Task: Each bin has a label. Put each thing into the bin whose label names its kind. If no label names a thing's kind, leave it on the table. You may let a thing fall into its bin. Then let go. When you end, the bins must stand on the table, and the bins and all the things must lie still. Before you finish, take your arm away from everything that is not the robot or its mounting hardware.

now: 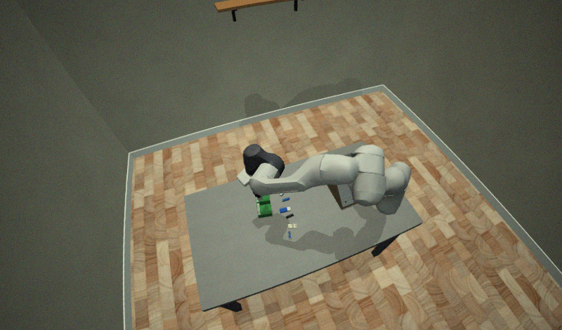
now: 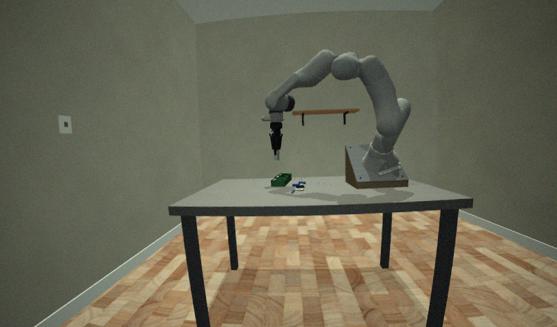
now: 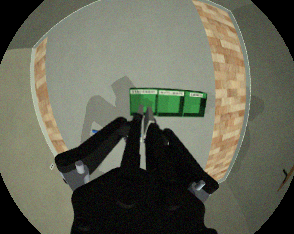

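Closed nearly tight, the gripper [image 1: 258, 197] [image 2: 276, 158] [image 3: 143, 111] grasps nothing, hanging above three green bins [image 1: 270, 210] [image 2: 278, 183] [image 3: 157, 103] joined in a row. Their labels are too small to read. They stand on the gray tabletop [image 1: 234, 250] [image 2: 232, 199] [image 3: 106, 60], nearer its left short edge from above; patchwork wood floor [image 1: 164, 250] [image 2: 296, 292] [image 3: 227, 75] surrounds the table.

Six small things lie between bins and wedge mount [image 1: 343, 206] [image 2: 350, 168], inward from every edge: two blue pieces [image 1: 286, 199], one blue-and-white block [image 1: 285, 209], one black piece [image 1: 290, 215], one pale dotted tile [image 1: 292, 225], one small pale piece [image 1: 281, 194]. Broadest room for moving stretches toward the lower-left corner.
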Controlling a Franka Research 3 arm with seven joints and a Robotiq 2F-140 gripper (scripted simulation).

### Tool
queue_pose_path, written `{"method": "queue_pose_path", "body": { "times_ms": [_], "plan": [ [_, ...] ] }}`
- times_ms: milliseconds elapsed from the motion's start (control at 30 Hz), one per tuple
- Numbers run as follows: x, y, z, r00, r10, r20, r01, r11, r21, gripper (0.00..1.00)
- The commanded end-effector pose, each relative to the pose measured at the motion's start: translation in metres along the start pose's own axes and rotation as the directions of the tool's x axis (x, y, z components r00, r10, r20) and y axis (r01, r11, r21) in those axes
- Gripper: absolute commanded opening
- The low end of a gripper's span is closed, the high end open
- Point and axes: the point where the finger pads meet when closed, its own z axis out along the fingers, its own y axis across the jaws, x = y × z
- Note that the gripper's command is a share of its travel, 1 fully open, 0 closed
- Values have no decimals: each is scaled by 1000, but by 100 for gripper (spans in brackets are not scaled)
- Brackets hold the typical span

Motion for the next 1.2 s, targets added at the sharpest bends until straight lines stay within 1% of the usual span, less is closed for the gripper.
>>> {"method": "queue_pose_path", "body": {
  "times_ms": [0, 33, 67, 667, 700, 800, 1000, 1067, 1100, 1167],
  "plan": [
    [-10, -2, -16, 999, 13, 37, -13, 1000, 8, 5],
    [-10, -2, -24, 999, 13, 37, -13, 1000, 8, 5],
    [-10, -2, -26, 999, 13, 37, -13, 1000, 8, 5],
    [-10, -2, -26, 999, 13, 37, -13, 1000, 8, 5],
    [-17, -5, -22, 999, -37, 36, 37, 999, 9, 41],
    [-36, -14, -10, 985, -170, 35, 170, 985, 14, 41],
    [-76, -32, 16, 964, -260, 61, 259, 966, 21, 41],
    [-76, -32, 16, 964, -260, 61, 259, 966, 21, 41],
    [-82, -35, 20, 950, -305, 71, 304, 952, 24, 41],
    [-95, -41, 28, 939, -336, 77, 335, 942, 26, 41]
  ]
}}
